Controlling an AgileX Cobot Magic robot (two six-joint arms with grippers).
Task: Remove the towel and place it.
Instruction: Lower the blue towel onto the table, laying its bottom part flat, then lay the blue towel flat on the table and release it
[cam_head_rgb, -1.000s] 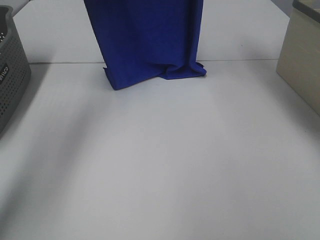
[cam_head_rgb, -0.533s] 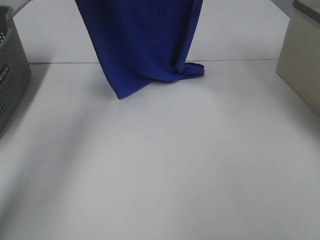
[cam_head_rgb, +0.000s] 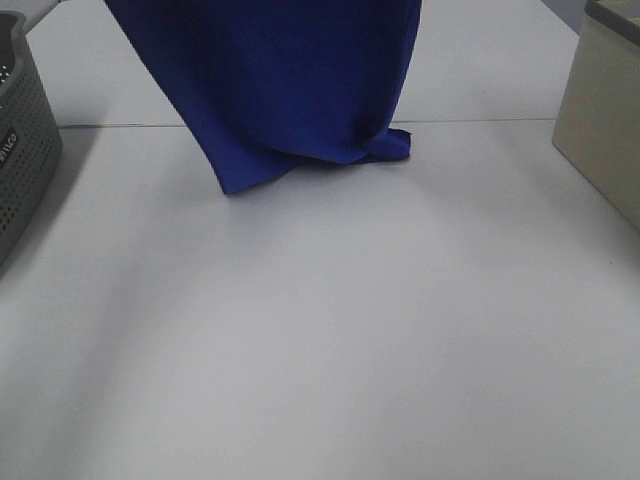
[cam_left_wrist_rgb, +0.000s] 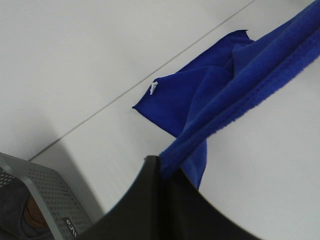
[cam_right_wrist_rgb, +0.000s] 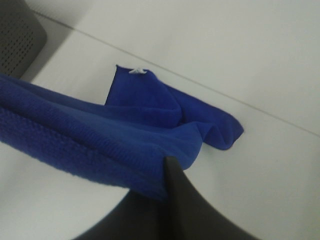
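Observation:
The towel is a royal-blue plush cloth hanging from above the top edge of the exterior view. Its lower end rests folded on the white table at the back middle. Neither gripper shows in the exterior view. In the left wrist view my left gripper is shut on the towel's upper edge, which stretches taut away from it. My right gripper is shut on the same edge of the towel. A small white tag sits at the lower corner lying on the table.
A grey perforated basket stands at the table's left edge. A beige box stands at the right edge. A thin seam runs across the table just behind the towel's lower end.
The hanging towel has spread wider, its upper left edge moving left. Its lower left corner has shifted slightly toward the front, and the fold at the lower right has stayed on the table.

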